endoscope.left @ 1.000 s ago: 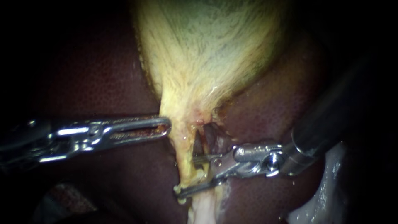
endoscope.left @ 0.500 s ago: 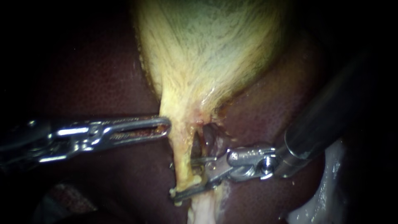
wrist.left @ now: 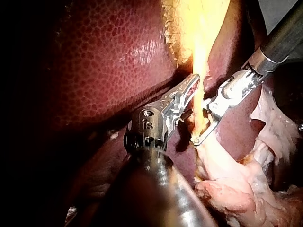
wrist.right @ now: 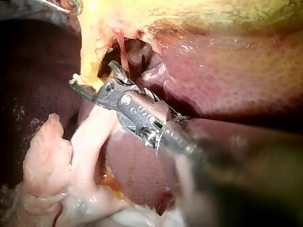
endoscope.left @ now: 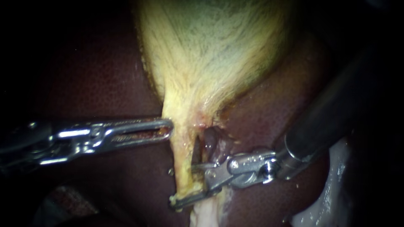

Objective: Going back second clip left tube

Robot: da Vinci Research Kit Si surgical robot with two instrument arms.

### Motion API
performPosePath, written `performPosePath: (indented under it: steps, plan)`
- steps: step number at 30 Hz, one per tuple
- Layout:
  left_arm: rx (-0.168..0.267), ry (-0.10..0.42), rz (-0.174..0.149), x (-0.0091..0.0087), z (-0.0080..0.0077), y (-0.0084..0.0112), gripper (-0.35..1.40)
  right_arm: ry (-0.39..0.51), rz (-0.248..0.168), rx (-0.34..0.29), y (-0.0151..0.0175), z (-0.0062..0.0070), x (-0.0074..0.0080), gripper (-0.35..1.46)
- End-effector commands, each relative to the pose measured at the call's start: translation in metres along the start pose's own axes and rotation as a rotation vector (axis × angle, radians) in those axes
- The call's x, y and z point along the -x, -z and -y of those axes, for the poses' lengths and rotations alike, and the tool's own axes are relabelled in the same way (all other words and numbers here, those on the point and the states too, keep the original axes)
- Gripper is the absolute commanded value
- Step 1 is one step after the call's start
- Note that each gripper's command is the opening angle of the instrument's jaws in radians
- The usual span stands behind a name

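Note:
The yellowish gallbladder (endoscope.left: 210, 50) narrows downward into a thin yellow tube (endoscope.left: 182, 155), the left one of the strands below its neck. My right instrument (endoscope.left: 184, 186) comes in from the upper right. Its jaws are open and straddle this tube, one behind it beside a dark gap, the other below at the tube's lower end. In the right wrist view the same open jaws (wrist.right: 92, 74) reach across the yellow strand. My left instrument (endoscope.left: 170, 127) lies level from the left, jaws shut on the left edge of the gallbladder's neck, as its wrist view (wrist.left: 193, 84) also shows.
Dark red liver (endoscope.left: 105, 75) surrounds the gallbladder on both sides. Pale, whitish loose tissue (endoscope.left: 324, 201) lies at the lower right and below the tube (wrist.left: 236, 179). The right instrument's thick dark shaft (endoscope.left: 332, 113) crosses the upper right.
My right instrument has slid leftward, bringing its open jaws further across the tube. The left instrument and the gallbladder have stayed where they were.

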Motion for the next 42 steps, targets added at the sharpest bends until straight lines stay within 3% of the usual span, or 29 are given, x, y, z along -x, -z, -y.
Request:
performPosePath:
  steps: [1, 9, 15, 29, 36, 42]
  plan:
    - [0.000, 0.000, 0.000, 0.0000, 0.0000, 0.0000, -0.35, 0.006, 0.002, -0.003, 0.0000, 0.0000, 0.0000, 0.60]
    - [-0.001, -0.001, 0.000, 0.0000, -0.0001, 0.0001, -0.35, 0.072, 0.004, -0.046, 0.0010, -0.0001, 0.0003, 0.60]
    - [-0.001, -0.001, -0.001, 0.0000, -0.0001, 0.0001, -0.35, 0.101, 0.004, -0.041, 0.0022, -0.0001, 0.0001, 0.60]
    - [-0.001, -0.001, -0.001, 0.0000, -0.0002, 0.0002, -0.35, 0.097, 0.001, -0.033, 0.0034, -0.0001, -0.0004, 0.60]
    - [0.000, -0.001, 0.000, 0.0000, -0.0001, 0.0000, -0.35, 0.022, -0.001, -0.009, 0.0011, -0.0010, -0.0012, 0.60]
    - [0.000, -0.001, 0.000, 0.0000, -0.0001, 0.0000, -0.35, 0.023, 0.000, -0.007, 0.0007, -0.0012, -0.0011, 0.60]
